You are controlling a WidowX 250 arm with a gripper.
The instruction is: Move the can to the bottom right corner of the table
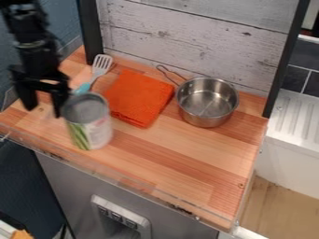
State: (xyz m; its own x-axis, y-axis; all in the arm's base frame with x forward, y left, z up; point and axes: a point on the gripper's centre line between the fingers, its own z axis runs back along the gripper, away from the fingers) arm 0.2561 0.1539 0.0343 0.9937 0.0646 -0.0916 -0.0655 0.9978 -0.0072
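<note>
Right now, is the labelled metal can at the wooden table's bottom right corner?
No, the can stands on the left part of the table, beside the orange cloth.

We see a black arm (26, 23) of chunky, angular segments with a thin greyish band (29, 45), and a black gripper (43, 112) whose two thick fingers (26, 97) join a broad crosspiece (40, 84).

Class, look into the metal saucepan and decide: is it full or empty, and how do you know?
Empty. The saucepan shows its bare, shiny metal bottom and inner walls.
</note>
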